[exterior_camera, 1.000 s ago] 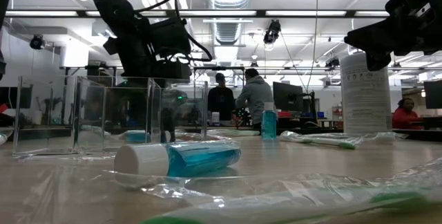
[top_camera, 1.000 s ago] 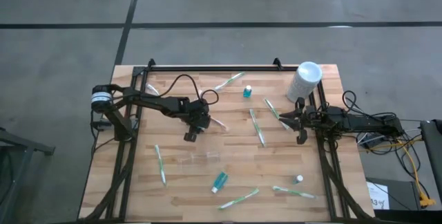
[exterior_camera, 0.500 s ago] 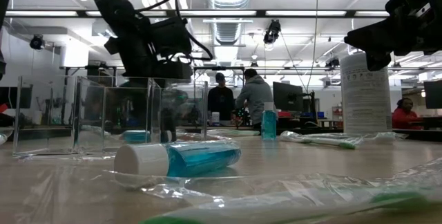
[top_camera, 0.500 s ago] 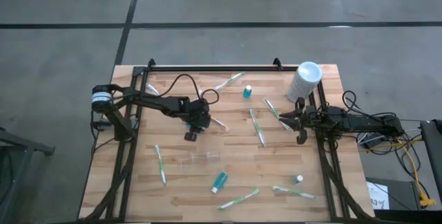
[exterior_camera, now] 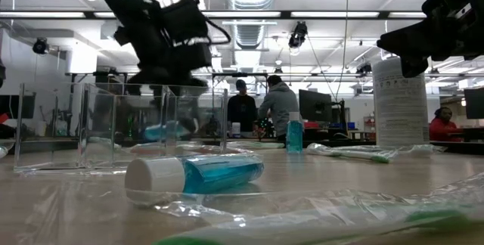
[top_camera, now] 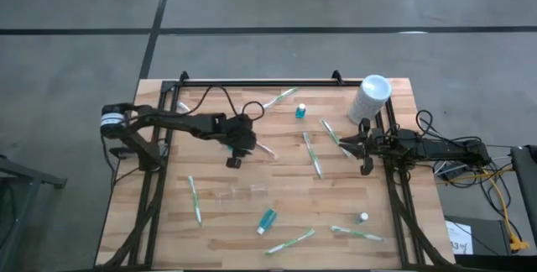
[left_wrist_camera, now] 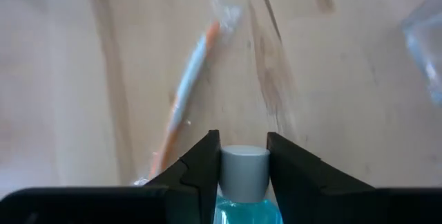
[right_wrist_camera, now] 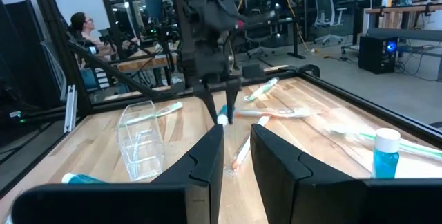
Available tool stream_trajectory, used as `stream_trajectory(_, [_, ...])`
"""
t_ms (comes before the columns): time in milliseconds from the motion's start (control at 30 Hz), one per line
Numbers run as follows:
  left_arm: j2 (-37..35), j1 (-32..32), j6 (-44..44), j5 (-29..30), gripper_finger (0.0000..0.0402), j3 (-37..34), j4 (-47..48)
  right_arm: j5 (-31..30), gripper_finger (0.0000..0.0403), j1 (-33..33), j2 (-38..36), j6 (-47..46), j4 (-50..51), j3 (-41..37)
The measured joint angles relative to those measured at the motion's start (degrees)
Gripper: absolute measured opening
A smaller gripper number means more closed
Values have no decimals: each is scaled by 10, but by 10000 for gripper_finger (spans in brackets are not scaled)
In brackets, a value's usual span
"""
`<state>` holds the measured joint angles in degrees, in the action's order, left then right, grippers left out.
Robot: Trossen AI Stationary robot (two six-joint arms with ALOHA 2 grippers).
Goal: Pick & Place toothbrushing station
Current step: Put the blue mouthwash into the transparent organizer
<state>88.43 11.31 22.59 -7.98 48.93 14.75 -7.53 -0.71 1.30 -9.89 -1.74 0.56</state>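
Step in hand, as judged: carry phase. The left gripper (left_wrist_camera: 242,175) is clamped on a small blue bottle (left_wrist_camera: 243,182) by its grey cap, held above the table (top_camera: 252,222) near its middle. An orange toothbrush (left_wrist_camera: 190,106) lies on the wood just beyond. The clear organizer (top_camera: 239,193) stands nearer the front edge, apart from the gripper.

Next move, presumably: bring the bottle over the organizer, keep it upright, lower into a compartment, then release. Clear walls are hard to see; alignment needs care.

The right gripper (right_wrist_camera: 235,148) waits raised at the right side beside the white canister (top_camera: 370,97), fingers slightly parted, holding nothing.

Writing: the canister carries a printed label in the low view, too small to read. No brand legible.
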Motion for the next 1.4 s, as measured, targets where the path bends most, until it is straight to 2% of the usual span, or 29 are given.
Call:
stream_trajectory(333, [-135, -7, -80, 0, 114, 0, -26, 0, 68, 0, 0, 0, 0, 0])
stream_trajectory(600, [-236, -42, -126, 21, 114, -17, -87, 0, 68, 0, 0, 0, 0, 0])
stream_trajectory(833, [-303, -79, -180, 33, 114, -113, -270, 0, 68, 0, 0, 0, 0, 0])
stream_trajectory(1067, [-353, -124, -241, 79, 115, -233, -458, 0, 68, 0, 0, 0, 0, 0])
stream_trajectory(1267, [-353, -178, -245, 124, 115, -304, -574, 0, 68, 0, 0, 0, 0, 0])
stream_trajectory(1400, [-337, -201, -256, 137, 115, -328, -610, 0, 68, 0, 0, 0, 0, 0])
